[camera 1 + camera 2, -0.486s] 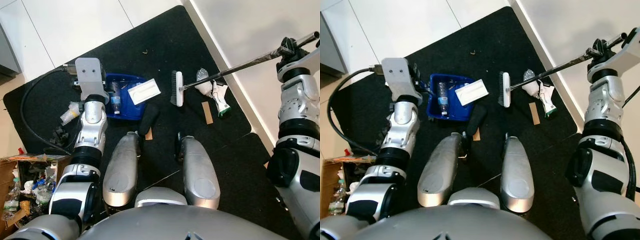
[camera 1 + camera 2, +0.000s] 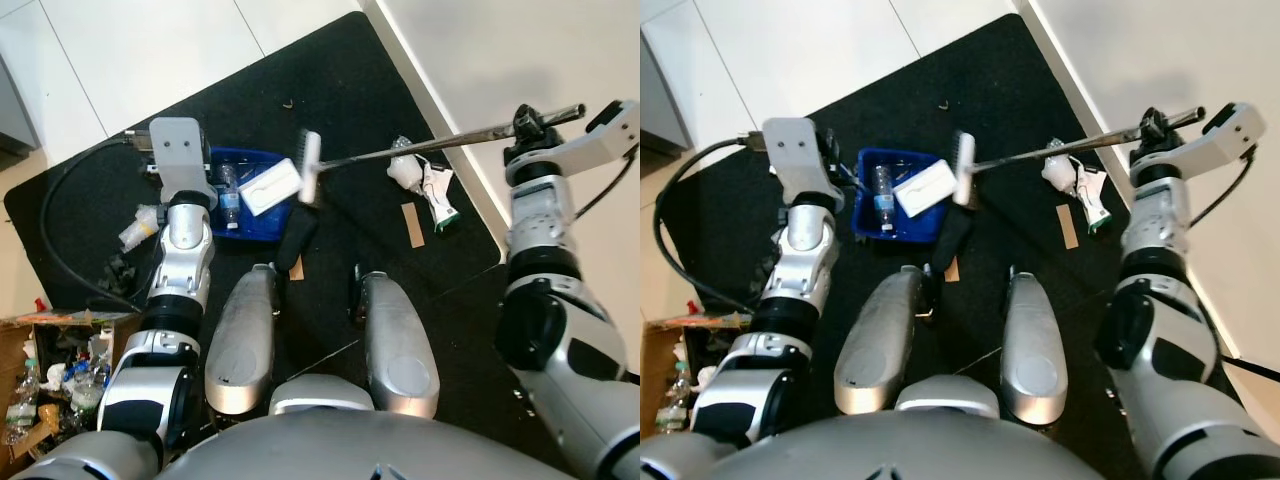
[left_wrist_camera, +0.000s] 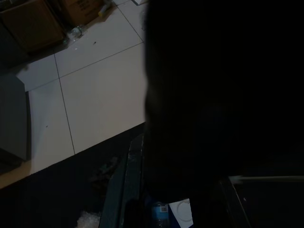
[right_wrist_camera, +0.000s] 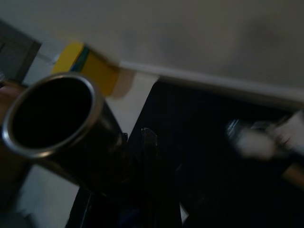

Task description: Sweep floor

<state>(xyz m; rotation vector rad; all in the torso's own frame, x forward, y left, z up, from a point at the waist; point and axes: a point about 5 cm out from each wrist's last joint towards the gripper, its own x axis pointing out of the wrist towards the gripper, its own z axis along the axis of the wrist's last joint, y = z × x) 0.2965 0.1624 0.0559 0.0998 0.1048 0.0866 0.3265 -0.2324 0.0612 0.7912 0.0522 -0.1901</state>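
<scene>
Over the black mat (image 2: pixel 360 100): broom head (image 2: pixel 308 167) beside blue dustpan (image 2: pixel 232 205).
Right tool (image 2: pixel 532 122) clamps the broom handle (image 2: pixel 420 149); its long axis runs leftward toward the dustpan.

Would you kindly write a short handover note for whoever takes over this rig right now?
Right gripper: shut on the broom handle, arm raised by the white wall.
Left gripper: holds the blue dustpan flat on the black mat; fingers hidden behind the wrist.
Broom head: at the dustpan's open edge, beside a white packet on the pan lip.
Done: a plastic bottle lies in the pan.
Left: crumpled wrappers and a cardboard strip near the wall, a brown scrap by the robot's left foot, a small crumb farther up the mat.
</scene>
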